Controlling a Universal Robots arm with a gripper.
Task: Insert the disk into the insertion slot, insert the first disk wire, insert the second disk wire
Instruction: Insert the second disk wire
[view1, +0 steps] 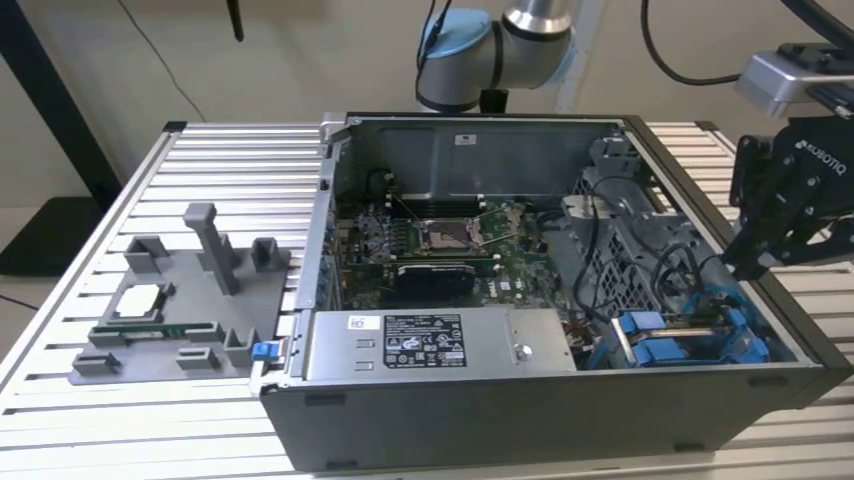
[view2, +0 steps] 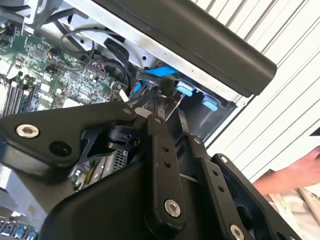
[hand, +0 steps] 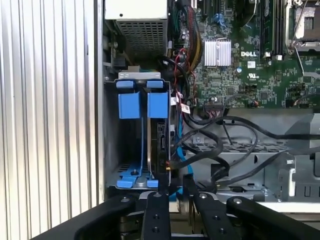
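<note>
Slatted metal tabletop (view1: 147, 425) carried an open computer case (view1: 534, 430); the gripper (hand: 176, 187), pincer drawn narrow, hovered just beside the insertion slot (hand: 111, 150), where the disk (hand: 161, 142) sat.

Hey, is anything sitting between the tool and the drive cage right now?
A black cable does. The tool hangs right at the insertion slot's open end. The black cables loop beside it, one running across to the fingertips.
</note>
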